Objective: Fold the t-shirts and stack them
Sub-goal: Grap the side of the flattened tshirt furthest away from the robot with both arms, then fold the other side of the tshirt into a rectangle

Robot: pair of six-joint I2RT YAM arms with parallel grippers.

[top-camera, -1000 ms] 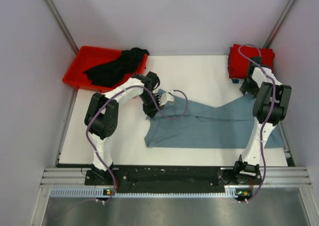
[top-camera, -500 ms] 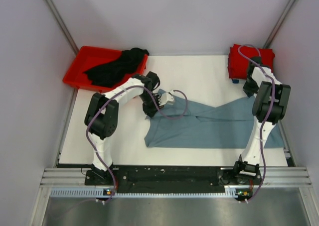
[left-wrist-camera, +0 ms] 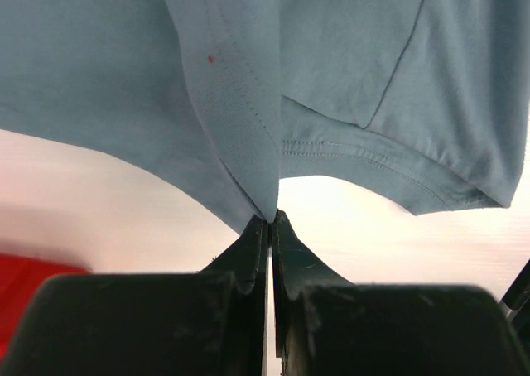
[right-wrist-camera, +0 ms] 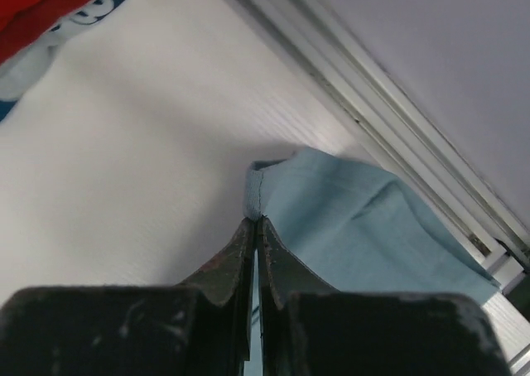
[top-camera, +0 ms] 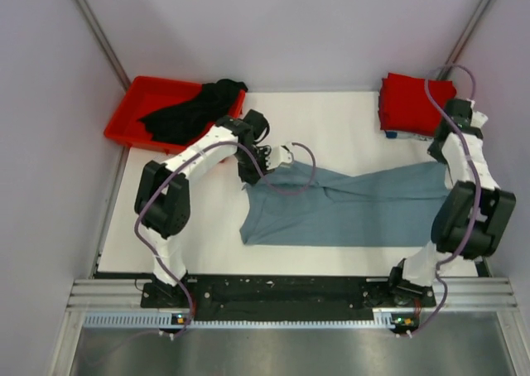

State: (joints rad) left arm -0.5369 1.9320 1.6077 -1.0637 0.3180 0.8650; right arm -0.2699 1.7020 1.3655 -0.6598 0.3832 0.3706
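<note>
1. The red shirt (top-camera: pixel 416 101) sits on other folded ones in the far right corner of the bench (top-camera: pixel 331 127). It looks folded, so that one seems done.
2. The black shirt (top-camera: pixel 192 111) lies in a heap in the bin (top-camera: pixel 132 119) at the far left corner. Part of it hangs over the bin's side. It looks not yet started.
3. The grey-blue shirt (top-camera: pixel 356 214) is the one being worked on. It lies spread out from the middle of the bench to the right edge, nearer the front edge than the back. It is not yet folded.
4. The left gripper (left-wrist-camera: pixel 272 219) has its jaws clenched on an edge of the grey-blue shirt, near a sleeve.
5. The right gripper (right-wrist-camera: pixel 255 220) has its jaws clenched on a corner of the same shirt, close to the right edge of the bench.
6. So more than one shirt in three seems finished. Left to do, most likely: fold the grey-blue shirt, put it on the red one, then take the black shirt out, fold it and stack it too.
</note>
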